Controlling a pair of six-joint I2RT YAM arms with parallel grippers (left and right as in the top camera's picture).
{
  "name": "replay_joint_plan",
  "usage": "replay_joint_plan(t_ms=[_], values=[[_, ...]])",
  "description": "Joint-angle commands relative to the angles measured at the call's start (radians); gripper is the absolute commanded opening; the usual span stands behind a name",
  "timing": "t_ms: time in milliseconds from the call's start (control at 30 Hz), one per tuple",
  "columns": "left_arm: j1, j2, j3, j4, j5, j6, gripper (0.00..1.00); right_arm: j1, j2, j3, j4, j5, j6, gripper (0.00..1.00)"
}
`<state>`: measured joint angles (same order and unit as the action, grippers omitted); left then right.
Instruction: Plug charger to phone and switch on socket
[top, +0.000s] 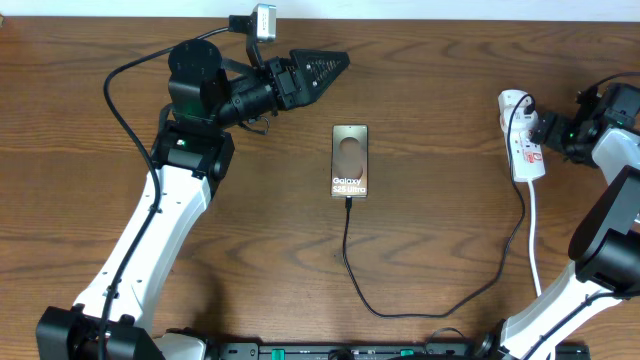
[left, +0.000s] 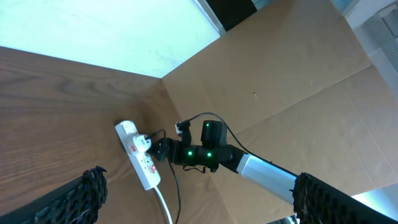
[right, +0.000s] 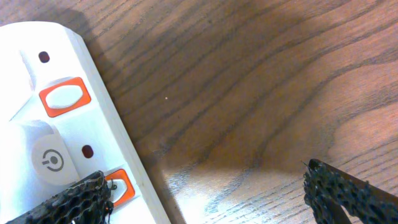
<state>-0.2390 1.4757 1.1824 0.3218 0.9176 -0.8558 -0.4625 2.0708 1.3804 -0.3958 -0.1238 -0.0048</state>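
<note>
- Charger cable (top: 400, 312) loops toward the bench's (top: 450, 230) near edge; its tip looks seated in the phone (top: 350, 160), which lies centrally.
- Right gripper (right: 211, 190), jaws apart, sits over the power strip (top: 522, 150) near the far right corner, likely lining up on an orange switch (right: 121, 186).
- Left gripper (top: 330, 65), jaws apart, hangs clear by the far edge.

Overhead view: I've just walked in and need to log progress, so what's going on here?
The charger runs from the phone's bottom edge, where it looks plugged in, round to the socket on the right. The right hand, open, sits at the socket with one finger by an orange switch; whether that is on I can't tell. The left hand is open, away from the phone, holding nothing.
</note>
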Motion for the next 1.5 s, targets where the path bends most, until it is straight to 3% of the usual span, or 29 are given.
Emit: replay_joint_plan(t_ms=[0, 800, 967, 1200, 1467], values=[[0.003, -0.005, 0.013, 0.007, 0.006, 0.017, 0.97, 0.065, 0.053, -0.051, -0.048, -0.135, -0.046, 0.99], [0.003, -0.005, 0.013, 0.008, 0.006, 0.017, 0.97, 0.075, 0.064, -0.051, -0.089, -0.178, -0.071, 0.96], [0.003, -0.005, 0.013, 0.008, 0.006, 0.017, 0.97, 0.048, -0.01, -0.032, -0.117, -0.069, -0.071, 0.99], [0.003, -0.005, 0.013, 0.008, 0.006, 0.017, 0.97, 0.021, -0.164, -0.031, -0.116, -0.065, -0.072, 0.99], [0.003, -0.005, 0.013, 0.007, 0.006, 0.017, 0.97, 0.021, -0.178, -0.036, -0.126, -0.065, -0.072, 0.99]])
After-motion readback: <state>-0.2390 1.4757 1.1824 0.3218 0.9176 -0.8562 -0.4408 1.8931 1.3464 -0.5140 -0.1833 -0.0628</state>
